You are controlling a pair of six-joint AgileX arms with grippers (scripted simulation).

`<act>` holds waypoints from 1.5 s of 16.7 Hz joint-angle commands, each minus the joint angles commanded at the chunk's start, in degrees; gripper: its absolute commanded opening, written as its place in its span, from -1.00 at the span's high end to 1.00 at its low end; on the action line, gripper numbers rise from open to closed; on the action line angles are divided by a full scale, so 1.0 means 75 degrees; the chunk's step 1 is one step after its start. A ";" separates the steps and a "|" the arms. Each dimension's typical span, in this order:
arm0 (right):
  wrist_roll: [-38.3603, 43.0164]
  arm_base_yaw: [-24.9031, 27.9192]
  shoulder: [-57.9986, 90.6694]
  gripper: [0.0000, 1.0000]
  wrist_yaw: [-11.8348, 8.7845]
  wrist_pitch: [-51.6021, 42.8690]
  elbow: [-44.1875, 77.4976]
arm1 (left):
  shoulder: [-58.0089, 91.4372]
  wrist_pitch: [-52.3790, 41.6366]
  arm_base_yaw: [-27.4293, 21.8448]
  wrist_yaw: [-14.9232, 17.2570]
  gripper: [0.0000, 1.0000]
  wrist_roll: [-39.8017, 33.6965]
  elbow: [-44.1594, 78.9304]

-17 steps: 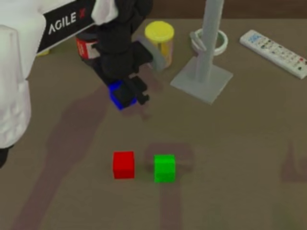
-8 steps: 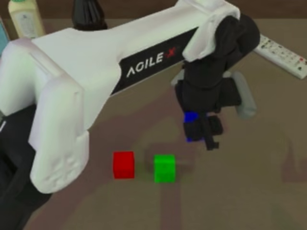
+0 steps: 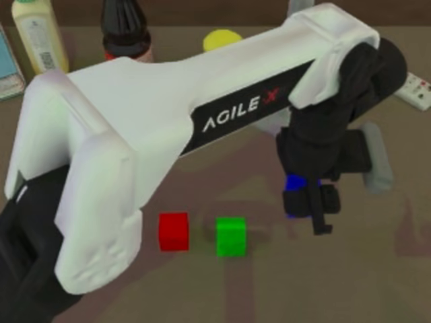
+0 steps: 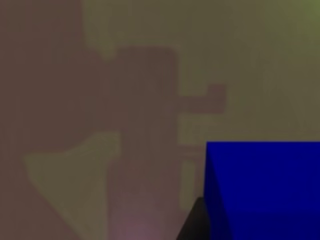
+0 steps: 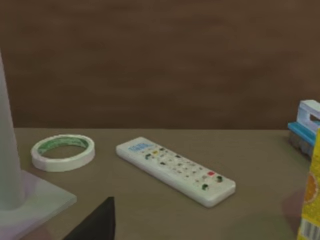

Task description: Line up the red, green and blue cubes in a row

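Note:
The red cube (image 3: 174,231) and the green cube (image 3: 231,235) sit side by side on the table with a small gap between them. My left gripper (image 3: 307,202) hangs to the right of the green cube and a little farther back, shut on the blue cube (image 3: 294,183). The arm's black wrist covers most of that cube in the top view. In the left wrist view the blue cube (image 4: 265,190) fills the corner beside one dark finger (image 4: 197,224), above its shadow on the table. My right arm is outside the top view, parked near the remote.
A cream bottle (image 3: 39,33), a dark bottle (image 3: 124,27) and a yellow-lidded jar (image 3: 222,40) stand along the back edge. A white remote (image 5: 175,170), a tape ring (image 5: 63,151) and a grey stand's base (image 5: 30,200) lie at the back right.
My left arm has carried the blue cube from the back left, across the table to the right and forward, to a spot right of the green cube. The red and green cubes have not moved.

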 joint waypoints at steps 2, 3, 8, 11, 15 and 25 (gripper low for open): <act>0.0000 0.0000 0.0000 -1.00 0.0000 0.0000 0.0000 | 0.0043 0.0289 0.0000 -0.0013 1.00 -0.0002 -0.0283; 0.0000 0.0000 0.0000 -1.00 0.0000 0.0000 0.0000 | 0.0086 0.0541 0.0006 -0.0019 1.00 -0.0010 -0.0500; 0.0000 0.0000 0.0000 -1.00 0.0000 0.0000 0.0000 | 0.0290 0.1814 -0.0016 0.0005 1.00 -0.0003 -0.1533; 0.0000 0.0000 0.0000 -1.00 0.0000 0.0000 0.0000 | 0.0305 0.1860 -0.0020 0.0005 1.00 0.0000 -0.1575; 0.0000 0.0000 0.0000 -1.00 0.0000 0.0000 0.0000 | 0.0305 0.1860 -0.0020 0.0005 0.55 0.0000 -0.1575; 0.0000 0.0000 0.0000 -1.00 0.0000 0.0000 0.0000 | 0.0305 0.1860 -0.0020 0.0005 -0.96 0.0000 -0.1575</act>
